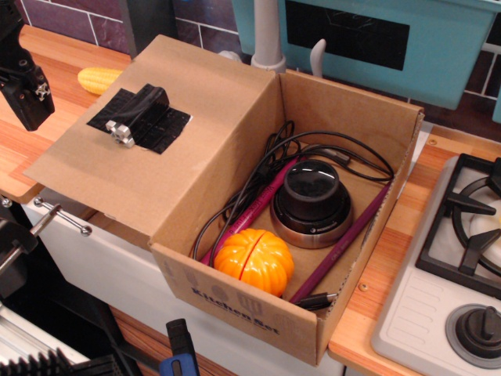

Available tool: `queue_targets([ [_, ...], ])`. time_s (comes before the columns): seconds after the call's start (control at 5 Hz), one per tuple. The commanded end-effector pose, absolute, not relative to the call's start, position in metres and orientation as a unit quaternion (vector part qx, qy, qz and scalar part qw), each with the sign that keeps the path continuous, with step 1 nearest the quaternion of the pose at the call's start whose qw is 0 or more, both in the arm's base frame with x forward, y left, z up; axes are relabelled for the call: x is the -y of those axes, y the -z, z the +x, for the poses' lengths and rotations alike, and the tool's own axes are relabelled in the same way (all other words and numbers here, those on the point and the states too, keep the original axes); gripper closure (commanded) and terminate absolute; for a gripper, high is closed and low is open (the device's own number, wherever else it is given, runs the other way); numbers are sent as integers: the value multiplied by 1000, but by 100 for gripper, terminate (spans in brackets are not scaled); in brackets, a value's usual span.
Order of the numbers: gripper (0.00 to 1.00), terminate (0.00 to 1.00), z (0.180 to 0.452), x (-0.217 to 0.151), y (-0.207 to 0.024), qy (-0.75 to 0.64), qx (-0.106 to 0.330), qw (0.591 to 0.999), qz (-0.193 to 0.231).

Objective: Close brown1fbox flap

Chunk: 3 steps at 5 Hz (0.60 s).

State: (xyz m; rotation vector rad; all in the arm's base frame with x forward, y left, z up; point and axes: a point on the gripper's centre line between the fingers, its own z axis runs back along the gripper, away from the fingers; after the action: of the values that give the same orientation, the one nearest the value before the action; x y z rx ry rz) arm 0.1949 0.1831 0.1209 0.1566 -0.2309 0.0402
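Observation:
The brown1fbox stands open on the wooden counter, with "Kitchen Set" printed on its near wall. Its flap is swung out to the left and lies tilted open. The flap carries a black tape patch with a black handle and a silver knob. My gripper is a black block at the far left edge, above the counter and to the left of the flap, touching nothing. Its jaws are not distinguishable.
Inside the box lie an orange toy pumpkin, a black dome device and black cables. A teal plastic bin and a grey faucet stand behind. A stove is at the right, and a yellow corn at the left.

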Motion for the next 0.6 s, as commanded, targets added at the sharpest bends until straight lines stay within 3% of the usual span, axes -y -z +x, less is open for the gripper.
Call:
queue_targets([
  [0.0,0,0,195,-183,-121,-20,115,990,78],
  [0.2,0,0,203,-191,-109,-23,70,997,-35],
  [0.4,0,0,208,-191,-99,-22,46,993,-104],
])
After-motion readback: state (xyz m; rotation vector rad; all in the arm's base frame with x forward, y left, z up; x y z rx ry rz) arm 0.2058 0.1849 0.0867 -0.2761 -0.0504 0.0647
